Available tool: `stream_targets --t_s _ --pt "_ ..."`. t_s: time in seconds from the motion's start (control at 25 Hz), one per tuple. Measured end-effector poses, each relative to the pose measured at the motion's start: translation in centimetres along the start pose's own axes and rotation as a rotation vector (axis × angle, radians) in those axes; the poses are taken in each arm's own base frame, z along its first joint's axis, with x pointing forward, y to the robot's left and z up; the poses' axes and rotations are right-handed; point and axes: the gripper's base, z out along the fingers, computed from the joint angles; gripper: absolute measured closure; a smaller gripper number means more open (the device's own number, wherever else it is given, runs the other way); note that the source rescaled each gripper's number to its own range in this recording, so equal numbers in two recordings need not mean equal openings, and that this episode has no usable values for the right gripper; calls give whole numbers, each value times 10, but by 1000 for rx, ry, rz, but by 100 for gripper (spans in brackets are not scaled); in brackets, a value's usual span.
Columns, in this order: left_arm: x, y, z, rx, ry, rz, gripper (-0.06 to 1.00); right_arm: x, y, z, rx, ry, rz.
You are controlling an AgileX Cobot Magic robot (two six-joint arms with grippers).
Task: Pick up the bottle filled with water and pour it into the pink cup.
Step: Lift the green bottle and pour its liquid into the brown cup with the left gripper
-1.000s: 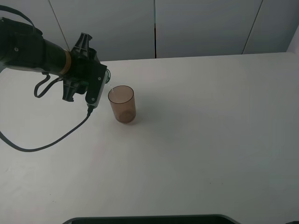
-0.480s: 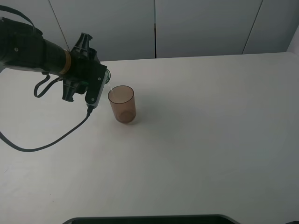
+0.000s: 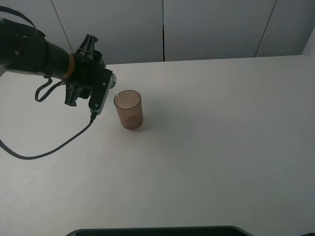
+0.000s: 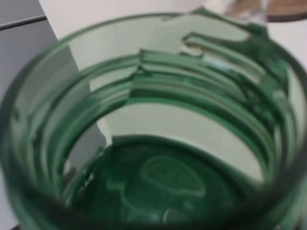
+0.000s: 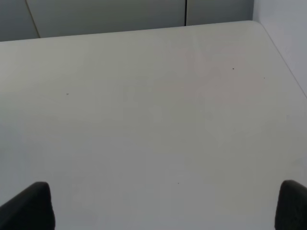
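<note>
Vs. 0.5 s ago, almost nothing is shifted: the left arm and the pink cup (image 3: 129, 109) are found at the same spots on the white table (image 3: 221, 147). Vs. 1 s ago, the thin pale thread of water (image 3: 116, 92) betw. bottle mouth and cup rim is seen a bit longer and clearer.

In the ext. high view the left gripper (image 3: 106, 83) is held off the table, just beside the cup on its left, w/ the wrist rolled over. Only a small greenish bit of the bottle (image 3: 112, 84) is made out there, at the gripper's tip, tilted toward the cup's rim; the rest is hidden by the black wrist body. A black cable (image 3: 49, 150) is draped from the arm onto the table.

The left wrist view is filled by the bottle (image 4: 144, 62), seen close-up and blurred: green ribbed wall, round end. A sliver of the cup (image 4: 288, 10) is caught at one edge. The fingers are not shown, but the bottle is carried clamped in that gripper.

The right gripper (image 5: 160, 206) is shown only by its own wrist view: two dark fingertips (image 5: 26, 206) spread wide, nothing betw. them, bare table beneath.
</note>
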Motion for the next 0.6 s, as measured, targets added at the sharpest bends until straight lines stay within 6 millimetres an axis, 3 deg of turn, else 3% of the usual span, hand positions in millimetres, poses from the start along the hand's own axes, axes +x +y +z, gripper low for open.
stream_targets --t_s 0.6 --pt "-3 1 -1 -3 12 34 94 0 0 0 0 0 0"
